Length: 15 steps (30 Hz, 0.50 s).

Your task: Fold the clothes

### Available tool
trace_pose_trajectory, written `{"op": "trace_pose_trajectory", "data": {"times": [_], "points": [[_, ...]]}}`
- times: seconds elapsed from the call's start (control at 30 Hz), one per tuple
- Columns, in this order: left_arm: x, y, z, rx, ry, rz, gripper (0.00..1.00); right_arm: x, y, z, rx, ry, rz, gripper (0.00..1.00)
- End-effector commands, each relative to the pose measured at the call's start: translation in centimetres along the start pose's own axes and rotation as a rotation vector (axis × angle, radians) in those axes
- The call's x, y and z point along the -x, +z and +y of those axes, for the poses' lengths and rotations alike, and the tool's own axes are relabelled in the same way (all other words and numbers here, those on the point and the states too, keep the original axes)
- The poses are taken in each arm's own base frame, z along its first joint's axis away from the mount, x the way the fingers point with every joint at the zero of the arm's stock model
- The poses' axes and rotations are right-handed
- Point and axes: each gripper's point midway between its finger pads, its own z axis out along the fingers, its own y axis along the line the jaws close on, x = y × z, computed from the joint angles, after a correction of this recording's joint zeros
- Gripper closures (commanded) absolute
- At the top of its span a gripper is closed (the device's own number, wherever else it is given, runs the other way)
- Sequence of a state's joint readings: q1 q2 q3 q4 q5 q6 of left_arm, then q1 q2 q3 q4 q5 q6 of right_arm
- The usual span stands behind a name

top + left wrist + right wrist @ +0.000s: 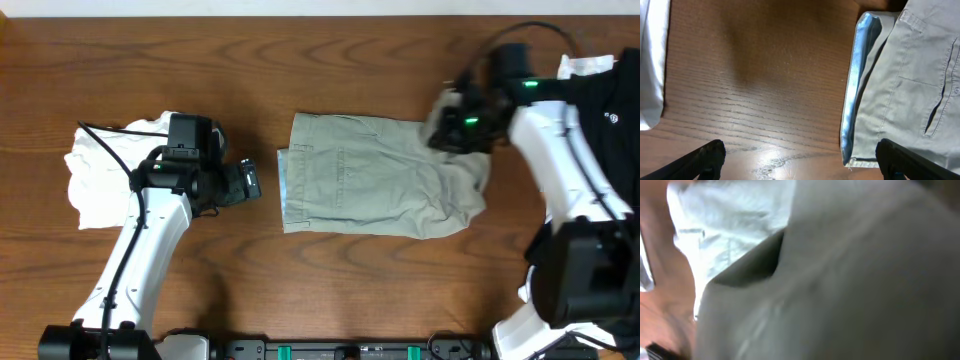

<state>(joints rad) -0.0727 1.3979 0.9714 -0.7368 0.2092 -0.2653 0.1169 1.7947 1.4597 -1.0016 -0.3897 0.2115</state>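
The clothes, a pair of khaki shorts (370,185), lie flat in the middle of the table, with the pale blue waistband edge (852,100) on their left. My left gripper (248,182) hovers just left of that waistband. It is open (801,157) over bare wood, and its right finger (895,157) is left of the shorts. My right gripper (452,125) is at the shorts' upper right corner, shut on the fabric. Blurred khaki cloth (840,280) fills the right wrist view and hides the fingers.
A crumpled white garment (105,175) lies at the left beside my left arm, and its edge (650,65) shows in the left wrist view. A black garment with white trim (610,90) sits at the far right under my right arm.
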Motion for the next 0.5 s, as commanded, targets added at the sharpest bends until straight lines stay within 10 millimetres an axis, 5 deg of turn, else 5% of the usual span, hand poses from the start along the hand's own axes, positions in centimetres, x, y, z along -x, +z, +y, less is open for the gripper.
{"op": "trace_pose_trajectory", "data": {"times": [0.0,0.27,0.47], "points": [[0.3,-0.2,0.1,0.007,-0.013,-0.009,0.02,-0.6,0.8,3.4,-0.053,0.006,-0.022,0.99],[-0.1,0.0,0.3,0.011,-0.037,0.005,0.02,-3.2,5.1,11.4,-0.069,-0.111,-0.044,0.99],[-0.2,0.0,0.3,0.013,-0.042,0.008,0.02,-4.0,8.6,15.2,-0.034,-0.203,-0.064,0.99]]}}
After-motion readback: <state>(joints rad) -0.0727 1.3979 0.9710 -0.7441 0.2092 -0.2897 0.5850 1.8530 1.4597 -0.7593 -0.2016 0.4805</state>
